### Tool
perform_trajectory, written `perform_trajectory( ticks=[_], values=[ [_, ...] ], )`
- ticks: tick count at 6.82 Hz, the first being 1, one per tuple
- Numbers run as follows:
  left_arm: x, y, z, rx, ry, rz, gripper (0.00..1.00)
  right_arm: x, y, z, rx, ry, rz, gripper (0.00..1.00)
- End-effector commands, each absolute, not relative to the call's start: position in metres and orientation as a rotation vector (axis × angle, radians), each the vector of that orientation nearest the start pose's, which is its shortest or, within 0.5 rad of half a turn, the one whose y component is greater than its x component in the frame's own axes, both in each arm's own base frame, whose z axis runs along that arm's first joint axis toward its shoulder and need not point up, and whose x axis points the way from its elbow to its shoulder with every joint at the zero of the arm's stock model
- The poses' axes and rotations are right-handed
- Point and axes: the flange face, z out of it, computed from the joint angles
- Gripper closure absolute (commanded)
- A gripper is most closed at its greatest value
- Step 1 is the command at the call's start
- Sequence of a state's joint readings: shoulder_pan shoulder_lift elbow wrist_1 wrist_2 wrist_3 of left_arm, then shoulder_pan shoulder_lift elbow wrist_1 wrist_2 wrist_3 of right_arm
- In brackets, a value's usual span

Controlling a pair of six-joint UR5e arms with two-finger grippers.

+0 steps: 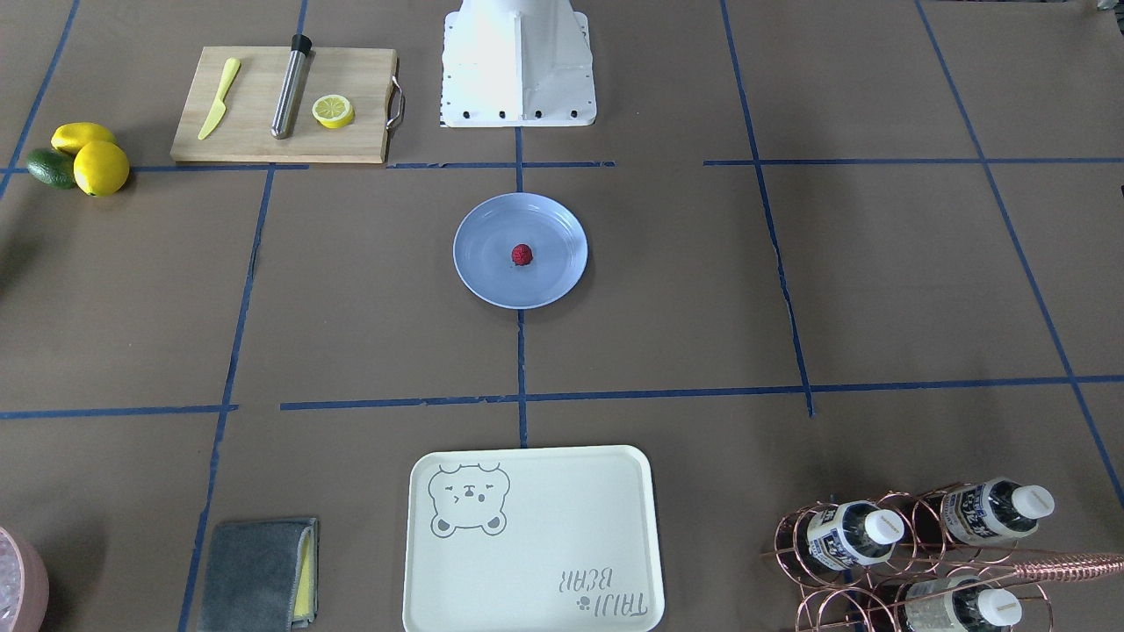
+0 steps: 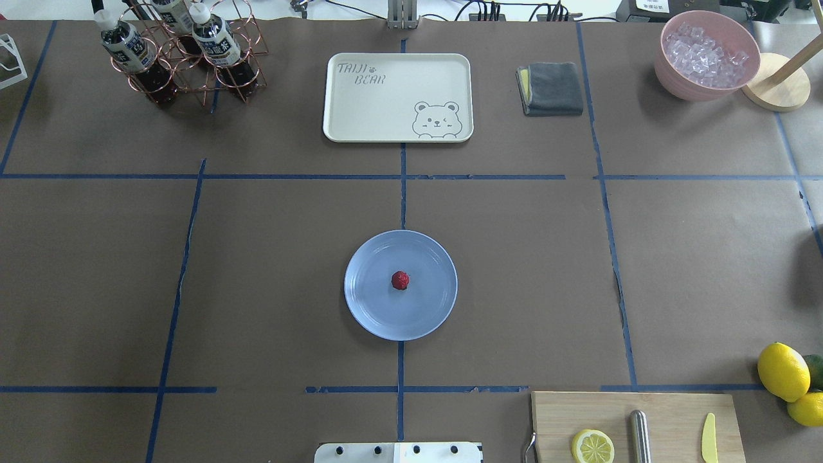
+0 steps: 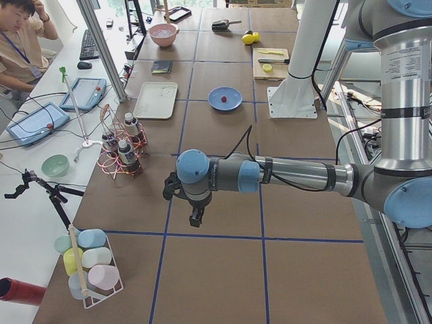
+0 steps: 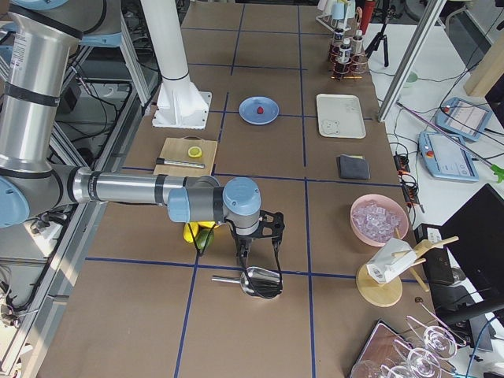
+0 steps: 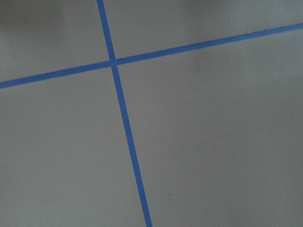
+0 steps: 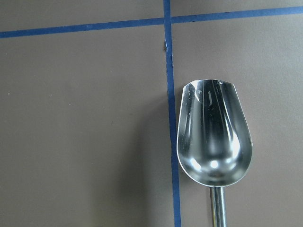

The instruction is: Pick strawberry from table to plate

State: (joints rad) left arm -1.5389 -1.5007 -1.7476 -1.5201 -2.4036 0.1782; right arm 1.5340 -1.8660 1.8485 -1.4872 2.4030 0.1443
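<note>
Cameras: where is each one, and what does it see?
Front-facing: across the table, looks down at plate; robot base shows.
Overhead: behind robot, looking down; shares that plate and strawberry.
Left side: table end; left arm near.
Right side: opposite end; right arm near.
Left wrist: down at taped table.
Right wrist: down at scoop.

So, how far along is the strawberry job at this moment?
Done: the small dark-red bumpy strawberry lies near the middle of the round glossy light-blue plate. In hand: nothing seen; the left end effector hangs over the brown taped table, the right end effector over a shiny steel scoop, both far from the plate. Left: nothing visible.
</note>
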Motion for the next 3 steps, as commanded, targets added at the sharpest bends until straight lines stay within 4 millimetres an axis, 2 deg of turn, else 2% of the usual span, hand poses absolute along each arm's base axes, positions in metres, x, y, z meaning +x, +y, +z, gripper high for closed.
perform_trajectory(
  ticks=[1,3],
  values=[
    [-0.0479,-0.4704,0.6059,0.118,0.788,0.225,0.00,0.0459,-0.3739,0.6373,-0.014,-0.835,0.073,0.00],
    [-0.0482,-0.4678,0.6097,0.111,0.785,0.219,0.00,0.0429,-0.3786,0.6340,-0.012,-0.834,0.070,0.00]
  ],
)
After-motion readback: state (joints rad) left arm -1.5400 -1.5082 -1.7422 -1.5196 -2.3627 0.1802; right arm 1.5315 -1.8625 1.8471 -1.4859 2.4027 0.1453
